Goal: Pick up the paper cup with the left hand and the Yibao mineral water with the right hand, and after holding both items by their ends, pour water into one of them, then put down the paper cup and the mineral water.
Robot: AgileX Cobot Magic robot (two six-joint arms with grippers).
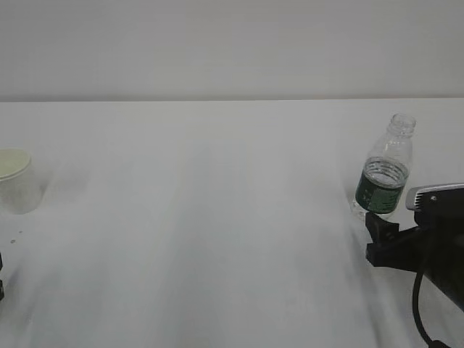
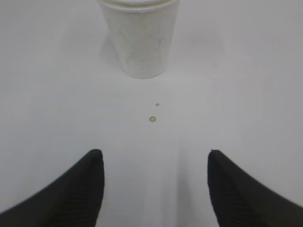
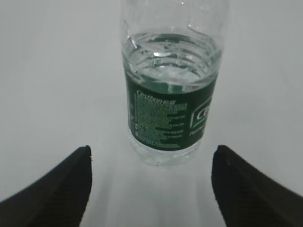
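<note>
The paper cup [image 1: 14,180] stands upright at the far left of the white surface [image 1: 217,217], and in the left wrist view it [image 2: 141,40] sits ahead of the left tool [image 2: 154,158], whose black fingers [image 2: 80,189] are spread apart with nothing between them (two small yellowish droplets [image 2: 152,118] lie on the surface between cup and tool). The Yibao mineral water [image 1: 386,168] stands uncapped at the right. The right tool [image 3: 151,153] waits just before the bottle [image 3: 170,94], fingers [image 3: 246,189] apart, not touching it.
</note>
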